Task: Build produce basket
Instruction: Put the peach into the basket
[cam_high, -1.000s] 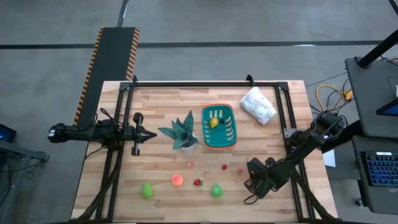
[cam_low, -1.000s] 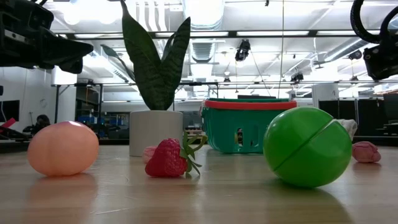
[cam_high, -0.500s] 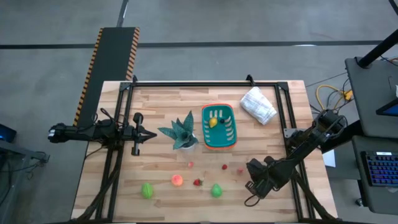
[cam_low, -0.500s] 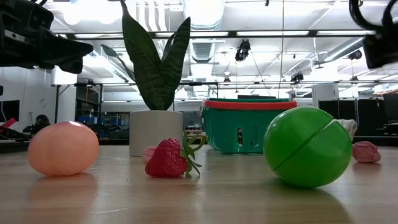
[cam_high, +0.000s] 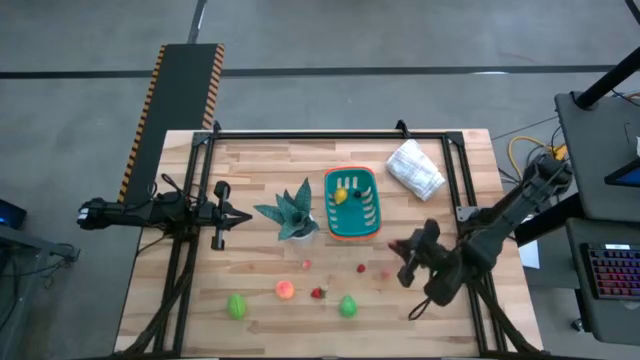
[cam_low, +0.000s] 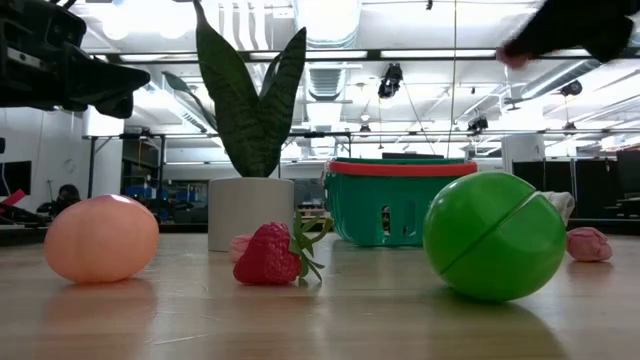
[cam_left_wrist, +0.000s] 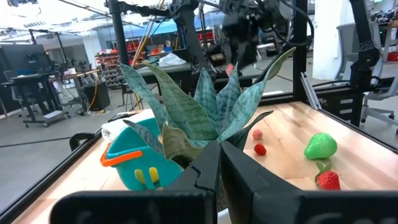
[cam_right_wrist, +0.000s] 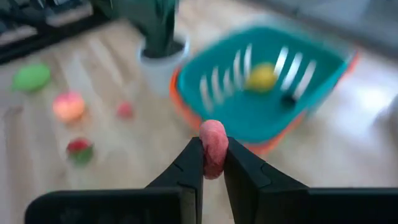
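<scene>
The teal basket with the orange band stands on the table's far middle, and a yellow piece lies inside it. Green, peach, strawberry and pear-green produce lie along the near side. Small red bits sit between them and the basket. My right gripper hovers just near-right of the basket, shut on a small pink piece. My left gripper waits shut at the table's left, beside the plant. My right gripper pinches the small pink piece between its two fingertips, with the piece's upper half sticking out past them. The piece is lifted clear of the table, and the fingers point slanting down toward the basket.
A spiky teal plant in a white pot stands left of the basket. A white bag lies at the far right. In the low view a pink piece rests on the wood at the right. Black frame rails border the table.
My right gripper has risen from the near right of the table and swung toward the far edge and left, up to the basket's near-right corner, carrying the pink piece. The other produce and the basket have stayed put.
</scene>
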